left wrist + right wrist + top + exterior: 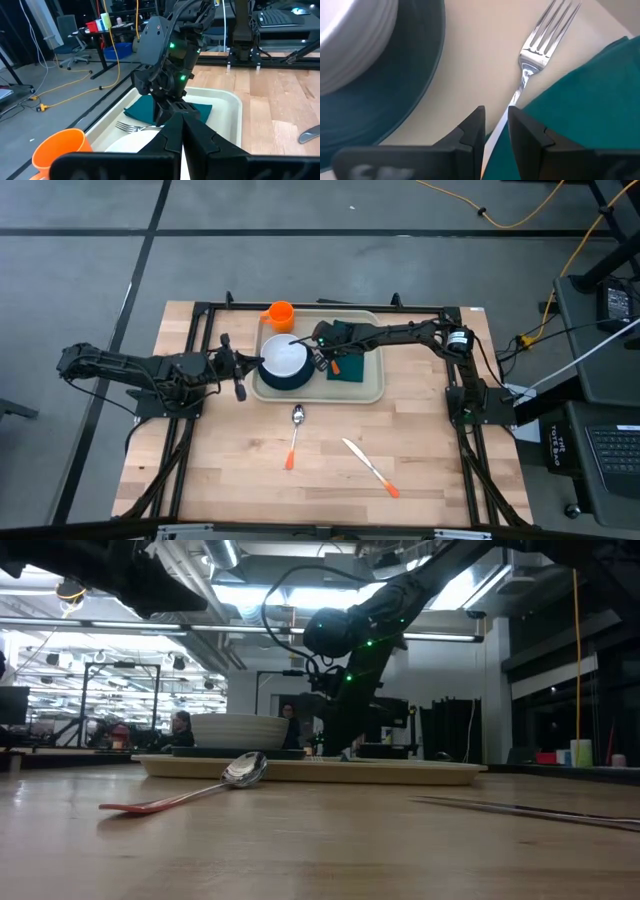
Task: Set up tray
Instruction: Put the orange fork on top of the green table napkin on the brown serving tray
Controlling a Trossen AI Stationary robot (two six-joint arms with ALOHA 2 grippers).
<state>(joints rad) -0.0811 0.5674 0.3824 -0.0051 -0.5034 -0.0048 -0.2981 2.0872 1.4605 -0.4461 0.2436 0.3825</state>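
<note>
Right gripper [495, 131] jaws part open around fork [540, 47] on tray [372, 390]; left gripper [240, 373] shut at tray's 9 o'clock edge.

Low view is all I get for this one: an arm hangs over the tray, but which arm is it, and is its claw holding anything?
Observer: It is the right arm. The right claw is part open around the handle of a fork.
Operator: Where over the tray is that fork?
Observer: Over the tray floor, between the dark plate and a green napkin.
Operator: And the other arm?
Observer: The left claw is shut with nothing in it, just outside the tray's left edge.
</note>
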